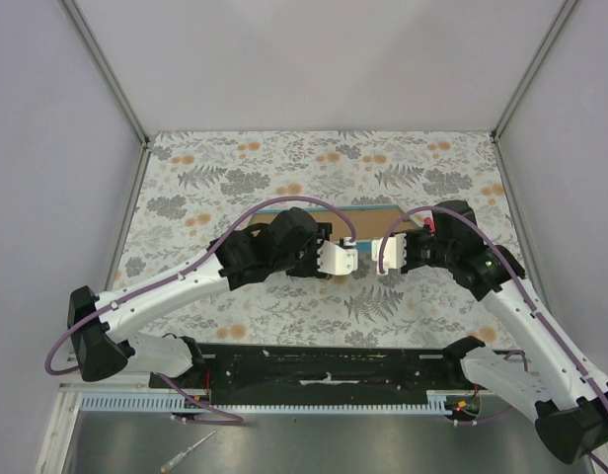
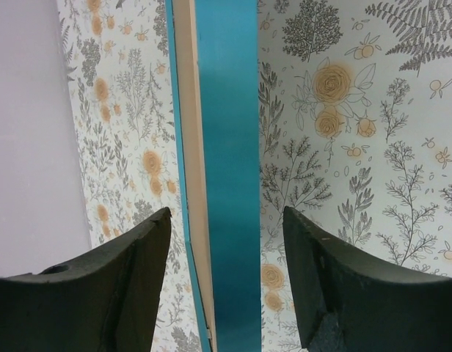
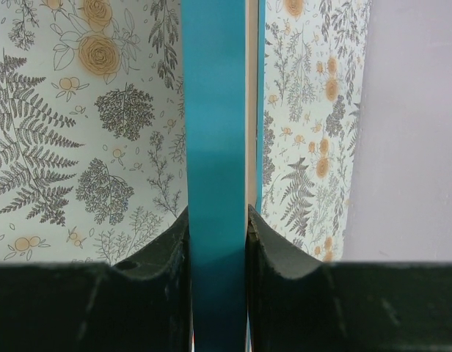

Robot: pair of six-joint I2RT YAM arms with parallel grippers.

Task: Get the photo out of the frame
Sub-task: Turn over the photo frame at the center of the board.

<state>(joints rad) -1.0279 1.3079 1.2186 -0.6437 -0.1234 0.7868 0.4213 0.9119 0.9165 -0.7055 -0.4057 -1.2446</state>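
Pinching the frame (image 3: 213, 110), right tool (image 3: 216, 220); left tool (image 2: 227, 216) astride.

Frame (image 3: 215, 147): bright blue face, with a light wood-coloured strip along its back edge. Photo (image 1: 314, 215), board back showing: plain brown. Surface cover (image 1: 284, 168): white, printed with grey ferns and leaves and orange roses. My left hand (image 2: 226, 220) and my right hand (image 3: 217, 220): black fingers (image 2: 130, 293), white housings behind them. My cables (image 1: 166, 281): purple. Walls (image 1: 314, 59): plain pale grey.
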